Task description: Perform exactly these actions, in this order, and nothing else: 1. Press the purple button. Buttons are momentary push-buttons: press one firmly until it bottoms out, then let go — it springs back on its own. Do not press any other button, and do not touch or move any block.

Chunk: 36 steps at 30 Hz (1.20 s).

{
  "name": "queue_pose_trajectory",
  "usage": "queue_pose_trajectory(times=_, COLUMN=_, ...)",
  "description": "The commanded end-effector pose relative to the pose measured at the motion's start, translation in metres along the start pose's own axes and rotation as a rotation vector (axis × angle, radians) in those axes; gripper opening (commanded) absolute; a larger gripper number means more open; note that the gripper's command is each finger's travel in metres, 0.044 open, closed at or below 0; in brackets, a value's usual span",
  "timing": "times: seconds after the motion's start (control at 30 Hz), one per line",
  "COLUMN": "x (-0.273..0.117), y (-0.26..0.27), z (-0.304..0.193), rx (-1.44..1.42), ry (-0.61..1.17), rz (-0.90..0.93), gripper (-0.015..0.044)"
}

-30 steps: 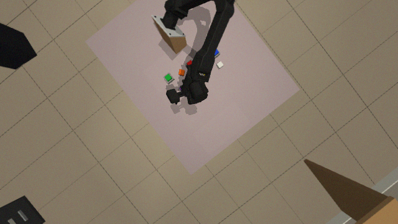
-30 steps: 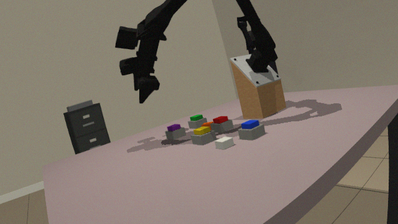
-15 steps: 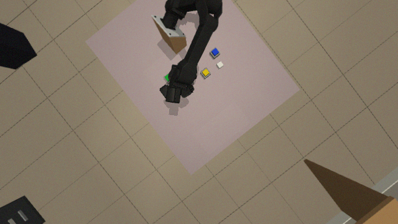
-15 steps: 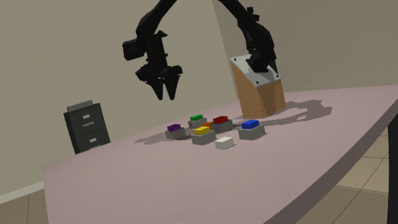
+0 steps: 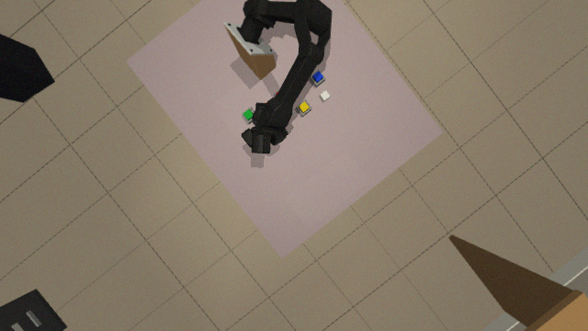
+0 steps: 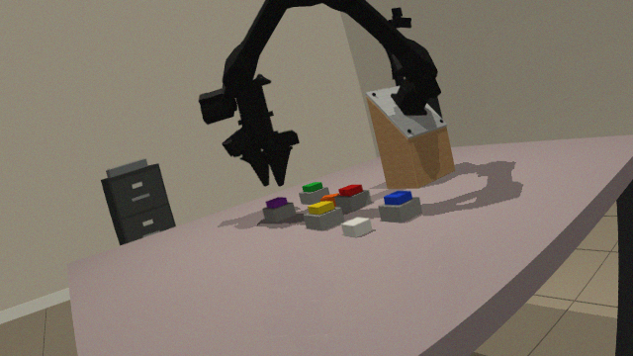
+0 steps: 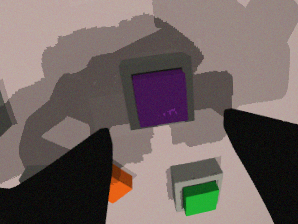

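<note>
The purple button [image 6: 276,203] [image 7: 160,97] sits in its grey housing on the pink table, its cap raised. The arm hides it in the top view. My gripper [image 6: 274,185] [image 7: 168,127] is open and empty, with the fingers partly apart and pointing down. It hangs a little above the purple button, touching nothing. In the wrist view the purple button lies between and slightly ahead of the two fingertips.
Near it are the green button [image 5: 248,115] [image 6: 313,187] [image 7: 201,201], yellow button [image 5: 304,107] [image 6: 321,208], red button [image 6: 350,190], blue button [image 5: 318,76] [image 6: 398,198], orange block [image 6: 328,199] [image 7: 120,185] and white block [image 5: 325,96] [image 6: 357,227]. A wooden stand [image 5: 264,64] [image 6: 396,153] carries the arm.
</note>
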<state>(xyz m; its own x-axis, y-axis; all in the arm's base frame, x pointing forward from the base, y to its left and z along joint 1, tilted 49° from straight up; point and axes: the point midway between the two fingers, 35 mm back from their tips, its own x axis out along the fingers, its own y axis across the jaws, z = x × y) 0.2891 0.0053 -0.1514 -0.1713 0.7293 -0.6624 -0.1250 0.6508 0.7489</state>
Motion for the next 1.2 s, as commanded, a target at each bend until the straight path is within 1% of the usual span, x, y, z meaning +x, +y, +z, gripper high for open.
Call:
queue_pose_trajectory(times=0.0, x=0.004, y=-0.001, z=0.001, rx=0.004, ry=-0.018, rz=0.001, gripper=0.0085)
queue_pose_trajectory(times=0.07, x=0.004, y=-0.001, z=0.001, rx=0.004, ry=-0.018, rz=0.001, gripper=0.0032)
queue_pose_trajectory(times=0.1, x=0.004, y=-0.001, z=0.001, rx=0.004, ry=-0.018, rz=0.001, gripper=0.0020)
queue_pose_trajectory(times=0.53, x=0.005, y=-0.001, z=0.001, rx=0.004, ry=-0.018, rz=0.001, gripper=0.0020)
queue_pose_trajectory(times=1.17, x=0.035, y=0.000, z=0.002, rx=0.004, ry=-0.018, rz=0.003, gripper=0.0020)
